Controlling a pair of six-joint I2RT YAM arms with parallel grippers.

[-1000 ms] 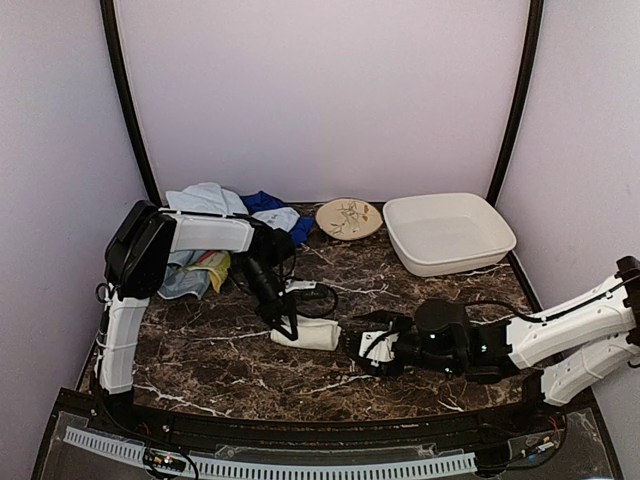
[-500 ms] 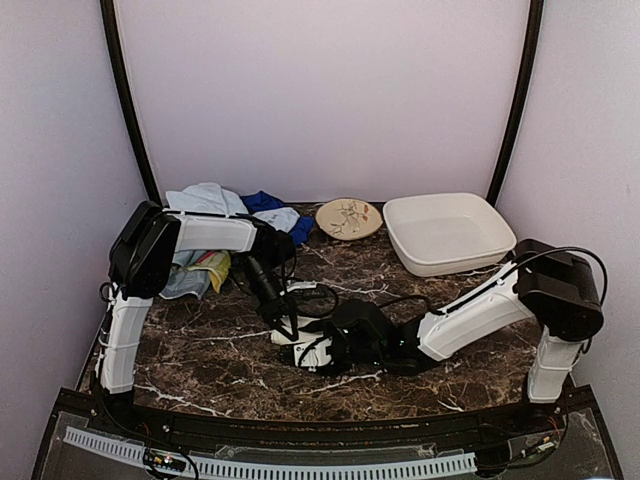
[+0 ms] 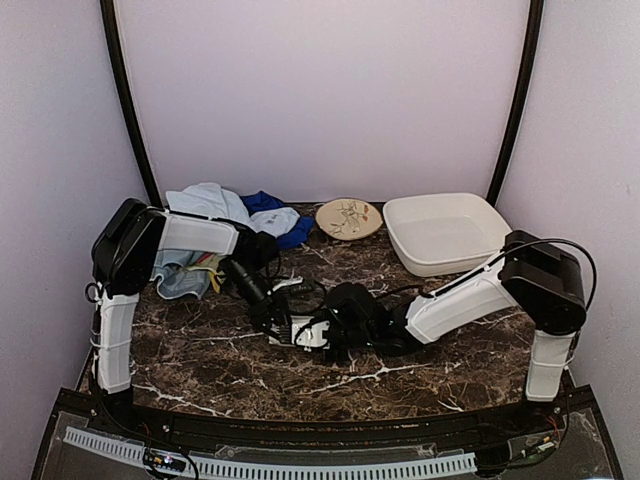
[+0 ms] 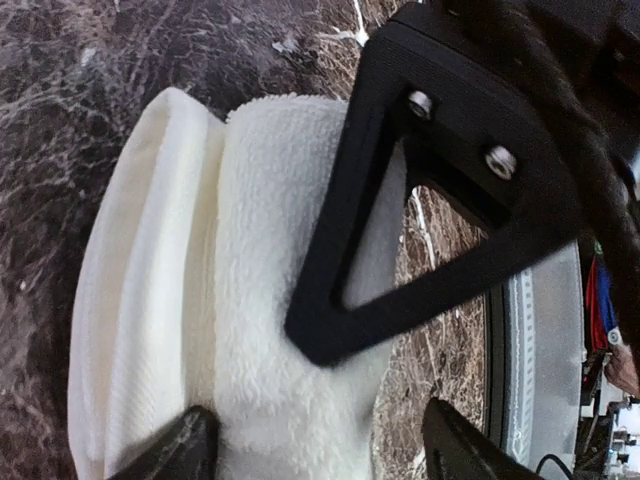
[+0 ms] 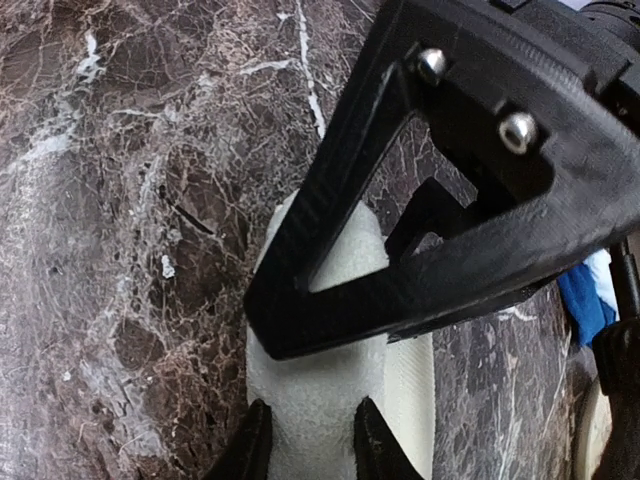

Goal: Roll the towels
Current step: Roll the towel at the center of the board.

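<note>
A cream-white towel [image 3: 306, 337], rolled up, lies on the dark marble table [image 3: 200, 350] in the middle. My right gripper [image 3: 325, 335] reaches in from the right and is shut on the roll. In the right wrist view its fingertips [image 5: 250, 450] pinch the rolled towel [image 5: 320, 400] from both sides. My left gripper [image 3: 274, 322] is at the roll's left end, open. In the left wrist view its fingertips [image 4: 190, 448] stand wide on either side of the rolled towel [image 4: 250, 300]. More towels sit heaped at the back left: light blue [image 3: 205, 199], royal blue [image 3: 268, 204], yellow [image 3: 207, 268].
A round beige patterned plate [image 3: 349, 218] sits at the back centre. A white rectangular tub [image 3: 450, 263] stands at the back right. A black cable on my left gripper loops just behind the roll. Curtain walls close in on both sides.
My right arm swung in from the right and its gripper closed on the rolled towel. My left gripper opened, letting go of the roll, and drew back slightly to the left.
</note>
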